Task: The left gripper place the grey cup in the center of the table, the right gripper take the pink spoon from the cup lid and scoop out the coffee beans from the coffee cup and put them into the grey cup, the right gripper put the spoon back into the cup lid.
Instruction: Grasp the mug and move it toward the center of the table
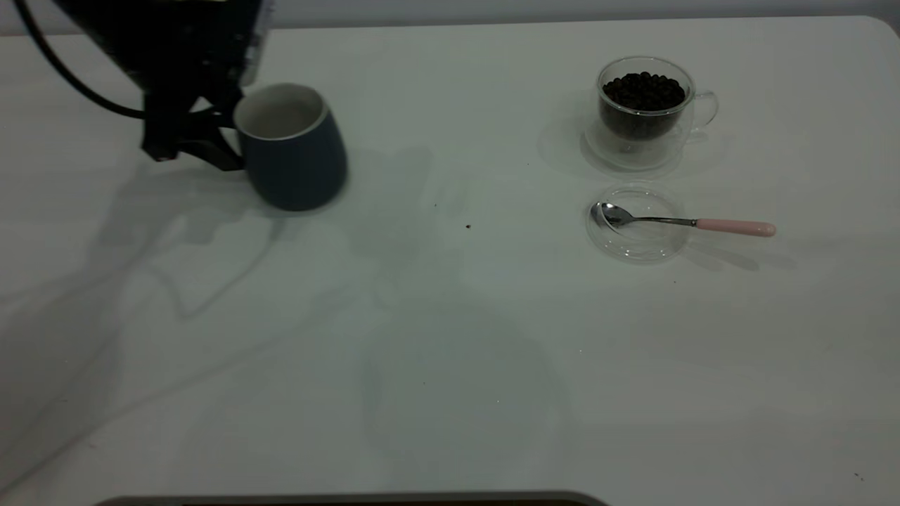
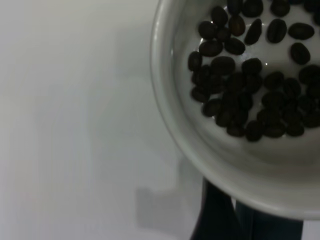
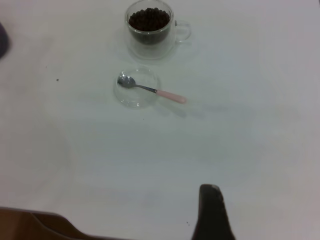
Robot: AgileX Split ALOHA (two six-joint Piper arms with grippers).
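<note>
We see the left gripper point(image 1: 211, 133) near the table's point(image 1: 450, 337) far left corner, its dark fingers reaching to the side of the grey cup point(image 1: 292, 151) where the handle would be. The handle itself is hidden, so we cannot tell whether the fingers are clamped on it. The mug looks slightly tilted, with its white inside facing up and toward the gripper, and it sits left of the table's middle, toward the far edge. In the left wrist view we look straight down into the grey cup point(image 2: 240, 165), where many coffee beans point(image 2: 250, 95) lie scattered over its white bottom.

Toward the far right part of the table stands the coffee cup point(image 1: 643, 112), upright on its wide glass foot, with its clear handle pointing to the right edge. It is filled with dark coffee beans point(image 1: 643, 91) to just below the rim. Just in front of it, apart from it, lies the cup lid point(image 1: 636, 223). The pink spoon point(image 1: 685, 223) rests with its metal bowl inside the lid, and its pale pink handle sticks out over the lid's rim toward the right edge.

Only one dark finger of the right gripper point(image 3: 212, 215) shows in its wrist view, well away from the spoon and lid, so we cannot tell how it stands.
</note>
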